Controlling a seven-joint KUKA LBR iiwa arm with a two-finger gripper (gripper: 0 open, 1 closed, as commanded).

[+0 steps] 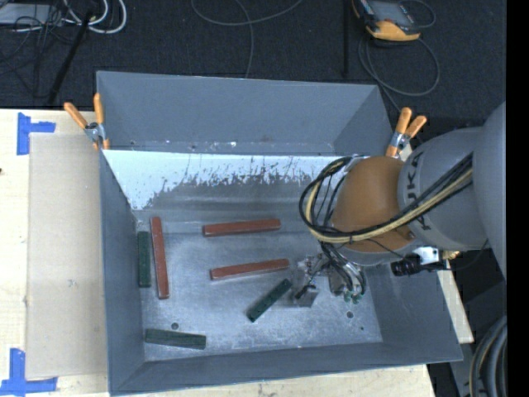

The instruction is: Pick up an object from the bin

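Grey bin point(248, 114), jaws just beside dark green bar point(269, 299), spread or pressed: cannot tell

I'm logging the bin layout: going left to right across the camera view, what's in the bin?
Dark green stick at far left → red-brown stick beside it → nearer mid-bin red-brown stick → tool.

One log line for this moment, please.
tool low at right of bin floor | nearest: slanted dark green bar, by its upper-right end | hold: cannot tell
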